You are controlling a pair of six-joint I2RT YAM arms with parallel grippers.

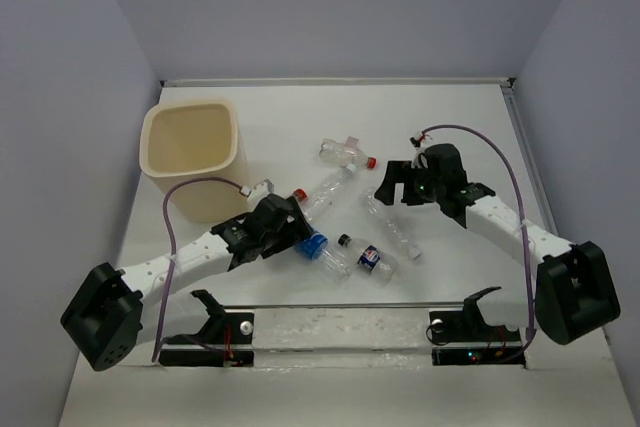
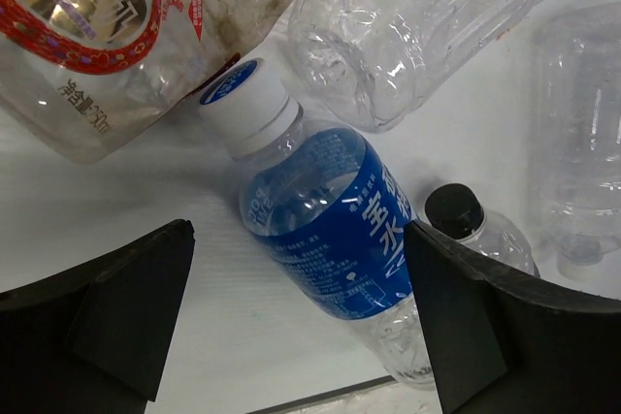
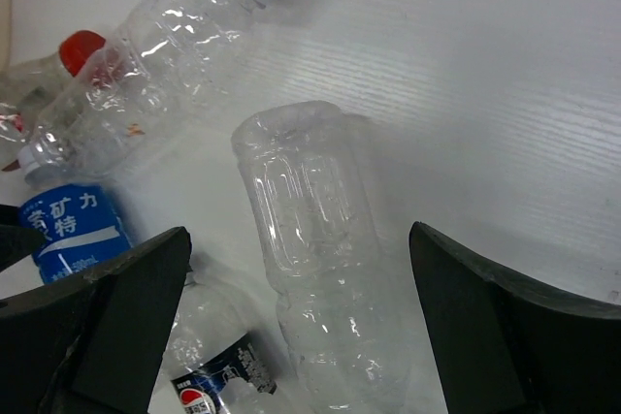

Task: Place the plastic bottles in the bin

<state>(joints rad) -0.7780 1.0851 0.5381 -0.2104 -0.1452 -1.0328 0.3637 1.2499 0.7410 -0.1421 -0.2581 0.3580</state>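
**A:** Lining up the grabs, guessing. Not spotting any bottle inside the bin (image 1: 158, 169), sitting well away from both sets of jaws. Holding the left gripper (image 2: 299, 239) wide open, straddling the blue-label bottle (image 2: 325, 230) lying between the jaws.

**B:** Same here: hovering the right gripper (image 3: 299, 235) wide open, framing a clear bottle (image 3: 310, 269) between the jaws. Probably needing to drop lower, squeeze, then lift and carry binward.

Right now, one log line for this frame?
phase: pre-grasp | left gripper: open, straddling blue-label bottle | right gripper: open, over clear unlabelled bottle | bin: no bottle seen inside
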